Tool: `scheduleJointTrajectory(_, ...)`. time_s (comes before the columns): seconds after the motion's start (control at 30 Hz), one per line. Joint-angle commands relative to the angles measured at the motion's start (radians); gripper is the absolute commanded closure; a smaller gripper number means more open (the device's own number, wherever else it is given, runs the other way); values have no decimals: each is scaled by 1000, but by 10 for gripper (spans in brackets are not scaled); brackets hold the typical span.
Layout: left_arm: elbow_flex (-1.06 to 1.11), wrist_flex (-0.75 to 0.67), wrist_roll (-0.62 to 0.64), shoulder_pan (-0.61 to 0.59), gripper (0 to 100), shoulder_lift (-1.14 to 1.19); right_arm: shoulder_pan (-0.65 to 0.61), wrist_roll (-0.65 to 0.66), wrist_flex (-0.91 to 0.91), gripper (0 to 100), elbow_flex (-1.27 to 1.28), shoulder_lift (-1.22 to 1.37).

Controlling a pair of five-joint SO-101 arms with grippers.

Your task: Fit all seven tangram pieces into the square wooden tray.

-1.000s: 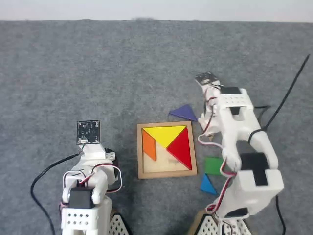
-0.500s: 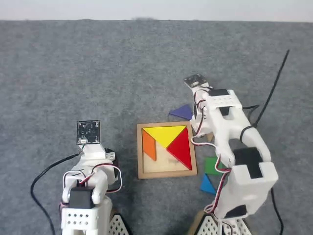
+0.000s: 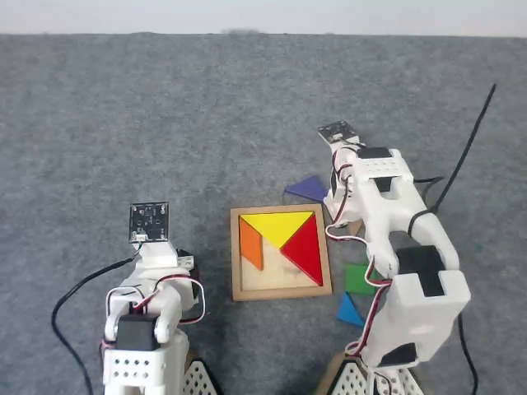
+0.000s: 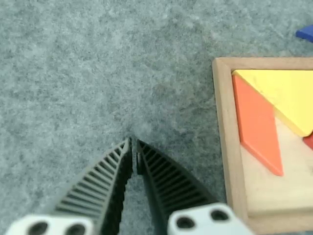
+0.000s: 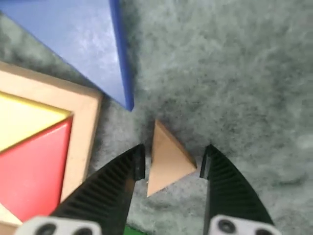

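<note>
The right gripper [image 5: 171,164] is standing open, its two black fingers straddling a small tan triangle [image 5: 168,159] that is lying flat on the grey carpet [image 3: 165,107]. Each fingertip is sitting just beside an edge of the triangle; whether either is touching it cannot be told. Nothing is being gripped.

Just beyond that triangle, a large blue triangle [image 5: 83,39] is lying on the carpet, one sharp corner pointing at the tan piece and one edge running close along the outside of the square wooden tray [image 5: 83,132]. The tray's corner is sitting just beside the gripper's nearer finger. Inside the tray a yellow triangle [image 3: 278,224], a red triangle [image 3: 306,251] and an orange parallelogram [image 3: 250,243] are lying flat, with bare wood showing along the near part of the floor. On the carpet outside the tray, beside the right arm [image 3: 395,222], a green square [image 3: 359,278] and a small blue triangle [image 3: 350,311] are lying near each other.

The left gripper [image 4: 133,145] is hanging over bare carpet with its jaws pressed nearly together, only a thin slit between them, holding nothing. The tray's outer rim is lying off to its side, apart from the fingertips.
</note>
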Motion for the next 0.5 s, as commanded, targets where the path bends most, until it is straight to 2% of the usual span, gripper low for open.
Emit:
scheduleJointTrajectory(0.0,-12,2,-9,-6,987,-20,25,-18,28,885,-8,8)
scheduleJointTrajectory(0.23,-12,2,-9,-6,987,-20,25,-23,58,912,-6,-42)
scheduleJointTrajectory(0.47,-12,2,-9,-6,987,-20,-44,-23,102,912,78,-300)
